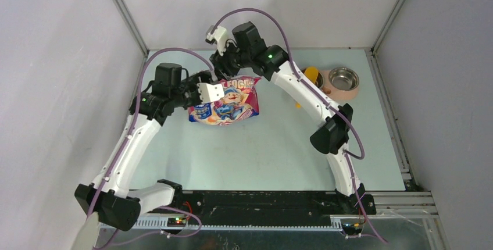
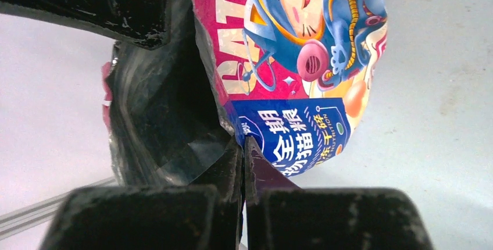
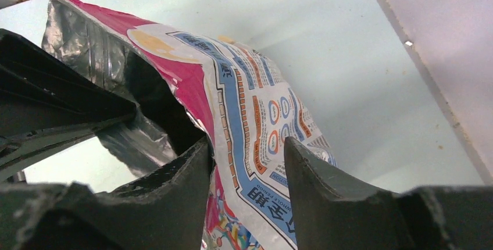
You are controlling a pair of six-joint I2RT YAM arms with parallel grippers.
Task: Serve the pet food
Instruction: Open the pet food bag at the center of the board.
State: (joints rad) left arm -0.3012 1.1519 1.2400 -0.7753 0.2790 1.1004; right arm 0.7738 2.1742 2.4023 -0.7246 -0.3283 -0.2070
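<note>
Pet food is out of sight, presumably inside the printed bag [image 1: 229, 107], whose rim the left tool [image 2: 243, 148] clenches to steady the mouth while the right tool [image 3: 247, 148] straddles the bag's wall, jaws parted.

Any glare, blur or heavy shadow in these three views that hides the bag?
Top external: even light, sharp, the bag small but clear. Left wrist: print crisp, foil lining dark with dull sheen, left pincer close and soft. Right wrist: foil glints at upper left, print readable, right pincer slightly blurred.
</note>
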